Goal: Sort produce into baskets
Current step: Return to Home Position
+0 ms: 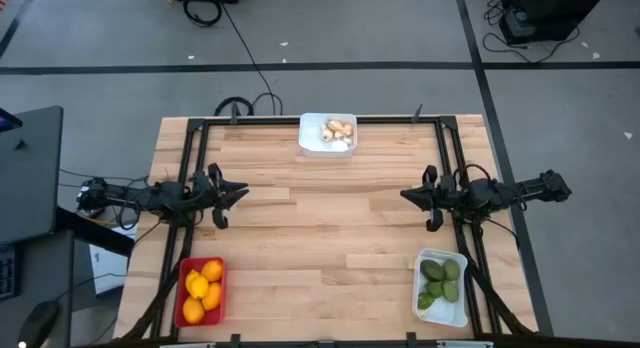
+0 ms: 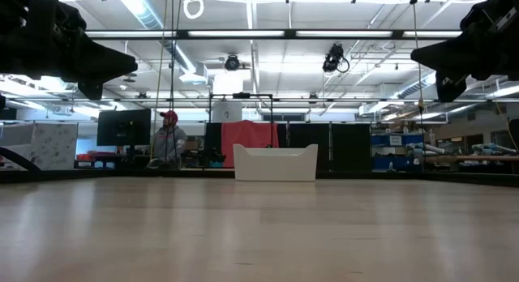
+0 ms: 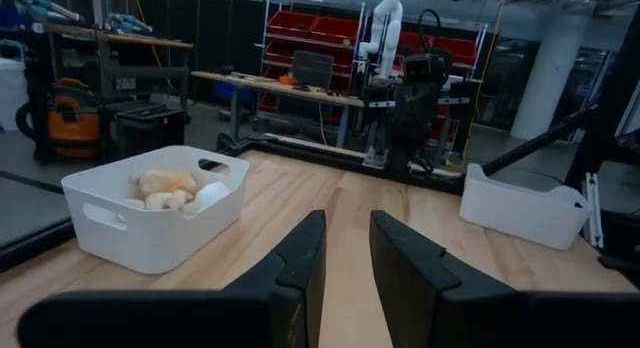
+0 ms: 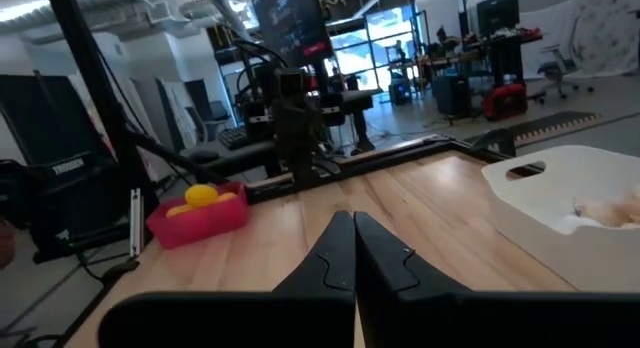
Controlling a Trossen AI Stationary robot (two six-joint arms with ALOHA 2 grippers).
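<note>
The low view catches one basket, the mushroom basket [image 2: 275, 163]; the high view adds the lime basket [image 1: 450, 314] and red citrus basket [image 1: 184, 316] at the bench [image 1: 330, 223] edge opposite it. Between, apart from all, hang the left hand [image 1: 243, 194], slightly spread, and right hand [image 1: 405, 195], pressed together.
</note>
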